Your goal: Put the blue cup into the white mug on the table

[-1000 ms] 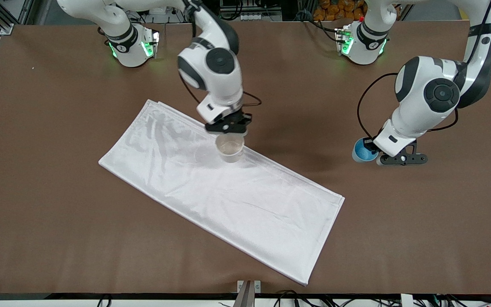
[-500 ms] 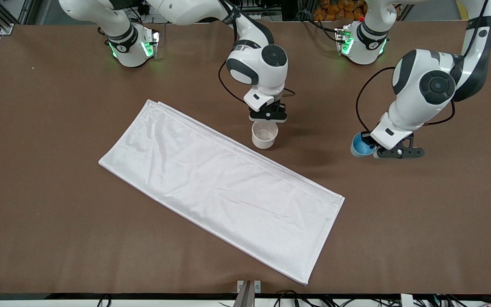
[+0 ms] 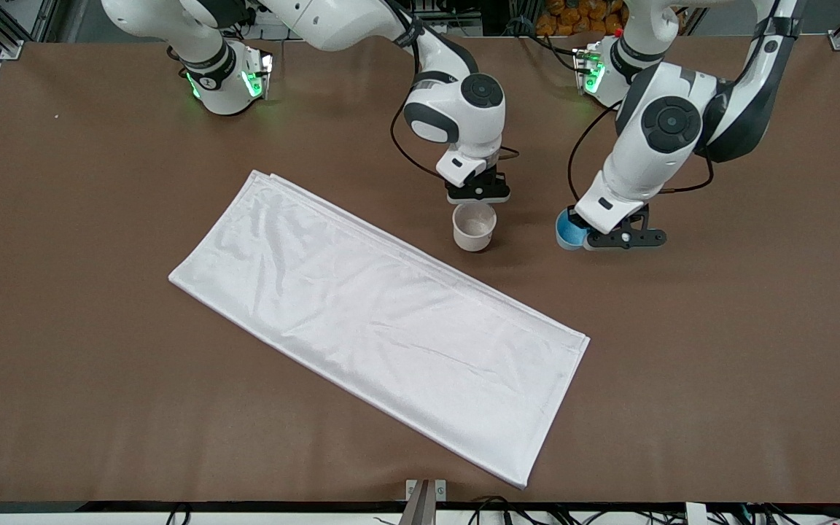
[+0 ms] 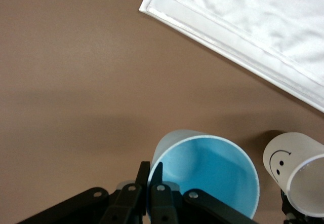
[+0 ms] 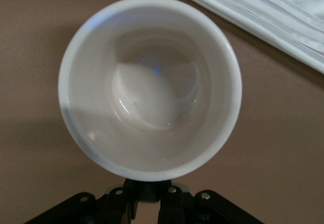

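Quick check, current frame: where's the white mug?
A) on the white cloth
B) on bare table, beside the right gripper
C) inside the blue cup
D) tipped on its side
B: the white mug sits upright off the white cloth, on the bare brown table, beside the opening right gripper.

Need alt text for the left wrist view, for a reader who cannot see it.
The left gripper is shut on the rim of the blue cup, held above the brown table. The white mug, marked with a smiley face, is beside it, and a white cloth lies on the table.
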